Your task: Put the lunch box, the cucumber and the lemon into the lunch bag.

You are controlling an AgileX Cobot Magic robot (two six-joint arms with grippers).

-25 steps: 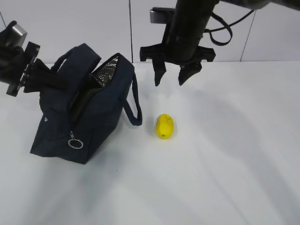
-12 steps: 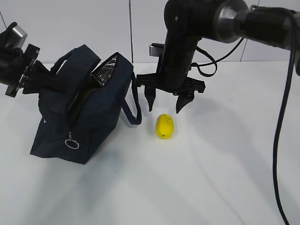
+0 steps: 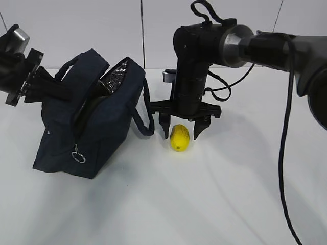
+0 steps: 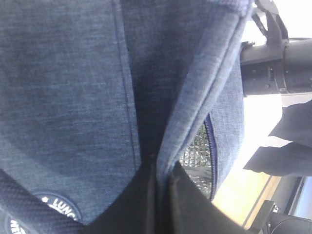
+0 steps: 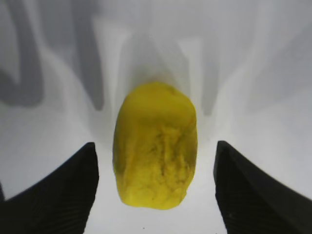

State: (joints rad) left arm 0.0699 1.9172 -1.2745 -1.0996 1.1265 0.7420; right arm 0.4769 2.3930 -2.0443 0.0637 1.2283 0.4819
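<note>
The dark navy lunch bag (image 3: 102, 132) stands tilted at the left, its top unzipped and its silver lining showing. My left gripper (image 3: 61, 92) is shut on a fold of the bag's fabric beside the opening; the left wrist view shows its tips (image 4: 163, 168) pinching the bag (image 4: 73, 73). The yellow lemon (image 3: 179, 139) lies on the table right of the bag. My right gripper (image 3: 182, 133) is open and low, one finger on each side of the lemon (image 5: 156, 161), not touching it (image 5: 155, 146). The lunch box and the cucumber are out of view.
The white table (image 3: 230, 194) runs right and forward of the lemon. One bag handle (image 3: 145, 115) hangs just left of my right gripper. The zipper's ring pull (image 3: 77, 156) hangs at the bag's near end. A white wall (image 3: 102, 25) stands behind.
My right gripper has come down from above the table and now straddles the lemon, still open. The left gripper and the bag have not moved.
</note>
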